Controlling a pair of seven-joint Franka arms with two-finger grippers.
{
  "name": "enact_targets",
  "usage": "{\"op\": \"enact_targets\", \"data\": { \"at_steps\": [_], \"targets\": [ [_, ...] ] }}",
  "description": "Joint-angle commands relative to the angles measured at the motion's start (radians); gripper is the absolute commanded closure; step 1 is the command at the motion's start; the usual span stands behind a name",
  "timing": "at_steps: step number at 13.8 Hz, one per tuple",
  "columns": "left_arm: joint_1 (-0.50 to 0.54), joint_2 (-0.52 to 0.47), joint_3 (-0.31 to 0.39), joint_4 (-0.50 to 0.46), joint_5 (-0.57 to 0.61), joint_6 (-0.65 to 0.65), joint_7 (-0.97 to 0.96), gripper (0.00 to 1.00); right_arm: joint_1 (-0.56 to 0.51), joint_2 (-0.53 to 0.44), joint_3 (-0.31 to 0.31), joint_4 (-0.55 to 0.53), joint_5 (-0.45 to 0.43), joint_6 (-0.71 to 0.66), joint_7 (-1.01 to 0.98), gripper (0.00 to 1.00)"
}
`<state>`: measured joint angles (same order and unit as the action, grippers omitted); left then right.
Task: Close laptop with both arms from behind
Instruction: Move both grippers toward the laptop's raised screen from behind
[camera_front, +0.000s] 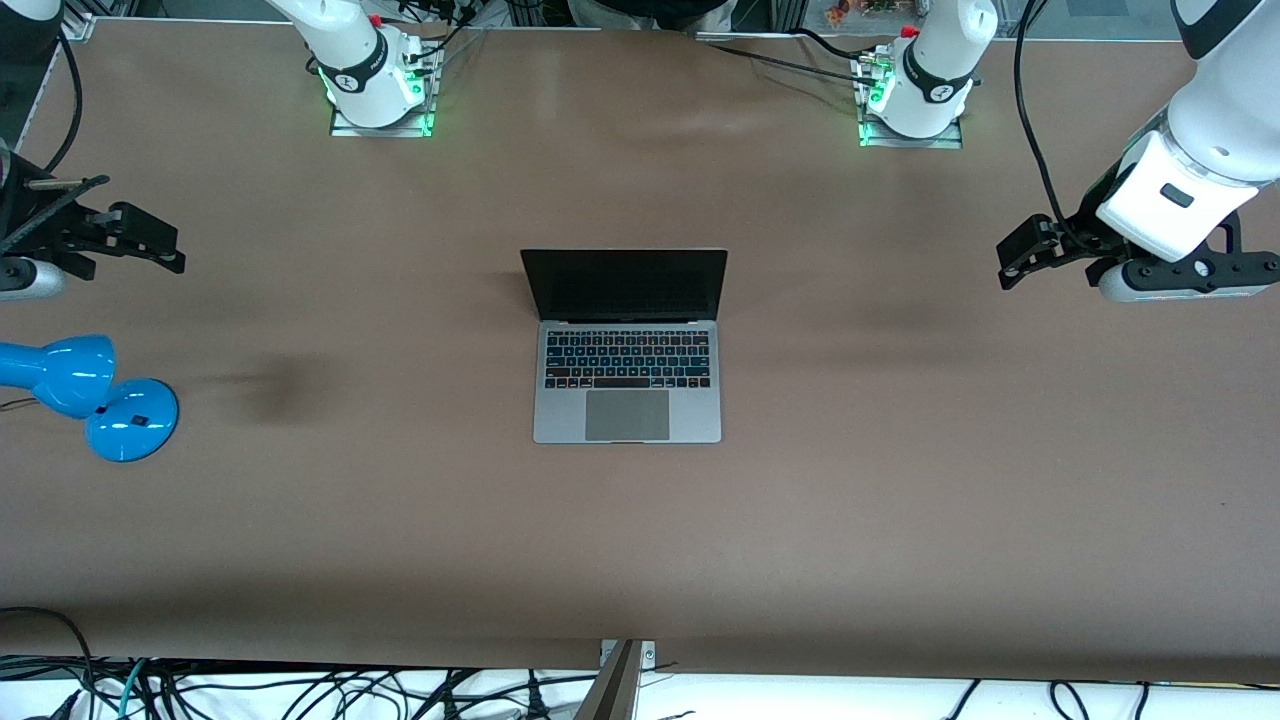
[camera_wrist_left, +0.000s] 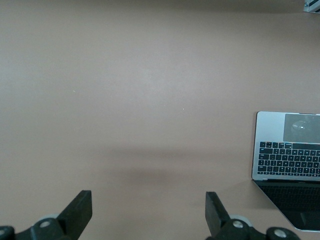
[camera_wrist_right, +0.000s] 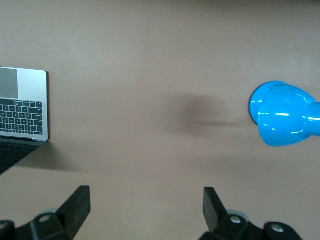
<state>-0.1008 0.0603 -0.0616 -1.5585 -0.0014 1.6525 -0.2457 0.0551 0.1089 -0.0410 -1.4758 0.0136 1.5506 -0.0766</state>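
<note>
The silver-grey laptop (camera_front: 627, 380) stands open in the middle of the table, its black screen facing the front camera. My left gripper (camera_front: 1012, 262) is open and empty, up over the table toward the left arm's end, well apart from the laptop. Its wrist view shows the gripper (camera_wrist_left: 147, 200) over bare table with the laptop (camera_wrist_left: 287, 150) at the edge. My right gripper (camera_front: 172, 250) is open and empty, over the right arm's end of the table. Its wrist view shows the gripper (camera_wrist_right: 146, 195) over bare table, and part of the laptop (camera_wrist_right: 25, 110).
A blue lamp (camera_front: 90, 395) lies on the brown table (camera_front: 900, 450) at the right arm's end, nearer the front camera than the right gripper; it also shows in the right wrist view (camera_wrist_right: 282, 114). The arm bases stand along the table's back edge.
</note>
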Motion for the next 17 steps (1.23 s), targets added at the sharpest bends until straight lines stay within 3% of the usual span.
{"op": "enact_targets", "data": {
  "at_steps": [1, 4, 8, 17],
  "targets": [
    [0.007, -0.016, -0.009, -0.014, -0.005, 0.004, -0.006, 0.00, -0.003, -0.052, 0.001, -0.058, 0.019, 0.022, 0.008, 0.00],
    [0.001, -0.011, -0.009, -0.012, -0.005, 0.006, -0.007, 0.00, -0.003, -0.051, 0.016, -0.060, 0.020, 0.020, 0.008, 0.00],
    [-0.010, 0.004, -0.017, -0.002, -0.006, 0.012, -0.040, 0.00, -0.003, -0.049, 0.093, -0.077, 0.046, 0.022, 0.032, 0.00],
    [-0.020, 0.036, -0.249, -0.014, -0.006, 0.046, -0.354, 0.00, -0.003, -0.038, 0.305, -0.136, 0.065, 0.109, 0.311, 0.00]
  ]
}}
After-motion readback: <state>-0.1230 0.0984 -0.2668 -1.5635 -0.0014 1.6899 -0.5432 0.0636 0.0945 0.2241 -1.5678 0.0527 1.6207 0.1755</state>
